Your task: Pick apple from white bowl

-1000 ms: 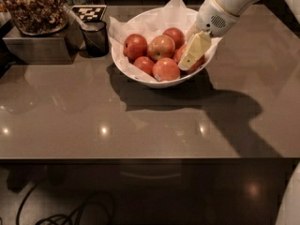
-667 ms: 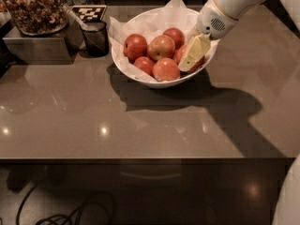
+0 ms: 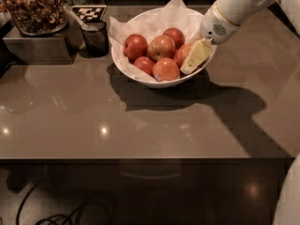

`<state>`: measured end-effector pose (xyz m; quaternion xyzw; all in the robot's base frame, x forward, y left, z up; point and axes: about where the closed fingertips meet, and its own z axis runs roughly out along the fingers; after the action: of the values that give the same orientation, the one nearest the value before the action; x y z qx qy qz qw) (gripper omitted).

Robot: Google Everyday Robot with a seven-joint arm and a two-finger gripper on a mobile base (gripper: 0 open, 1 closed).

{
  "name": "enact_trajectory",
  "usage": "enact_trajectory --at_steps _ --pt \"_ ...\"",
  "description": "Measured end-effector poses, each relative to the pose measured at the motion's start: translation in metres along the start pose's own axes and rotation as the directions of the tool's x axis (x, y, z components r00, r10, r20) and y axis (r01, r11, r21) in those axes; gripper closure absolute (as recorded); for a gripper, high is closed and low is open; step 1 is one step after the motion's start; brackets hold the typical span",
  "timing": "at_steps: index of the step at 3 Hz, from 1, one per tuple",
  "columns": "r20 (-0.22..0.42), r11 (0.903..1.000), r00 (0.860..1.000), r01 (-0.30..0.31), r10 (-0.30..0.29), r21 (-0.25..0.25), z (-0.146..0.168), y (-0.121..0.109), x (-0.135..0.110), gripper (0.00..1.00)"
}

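In the camera view, the white bowl [image 3: 140, 74] sits at the back of the brown desk [image 3: 140, 125], lined with crinkled white paper [image 3: 173, 11] and holding six red apples. The apple [image 3: 182, 53], reddish orange, lies at the bowl's right side, partly hidden. The pincer [image 3: 193, 62] reaches down from the upper right into the bowl, its cream tip right against that apple and beside the front apple [image 3: 166, 70]. Whether the pincer is wide, narrow or holding anything cannot be told. Left of the bowl stands a small black mesh cup [image 3: 96, 39], near a glass jar [image 3: 35, 8] of brown pieces.
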<state>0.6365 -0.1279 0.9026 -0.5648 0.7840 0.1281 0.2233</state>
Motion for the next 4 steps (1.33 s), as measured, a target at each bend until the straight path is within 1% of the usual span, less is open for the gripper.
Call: enact_trajectory --at_steps 1,2,3,4 --pt "-0.002 0.9998 1.0 -0.019 0.019 0.001 0.005 -0.001 0.007 0.44" --pt "0.003 0.9998 1.0 -0.018 0.018 -0.007 0.008 0.003 0.009 0.64" --pt "0.018 0.9996 1.0 -0.018 0.019 -0.023 0.007 0.01 0.008 0.87" --pt "0.057 0.9983 0.998 0.003 0.0 -0.059 -0.004 0.019 0.003 1.0"
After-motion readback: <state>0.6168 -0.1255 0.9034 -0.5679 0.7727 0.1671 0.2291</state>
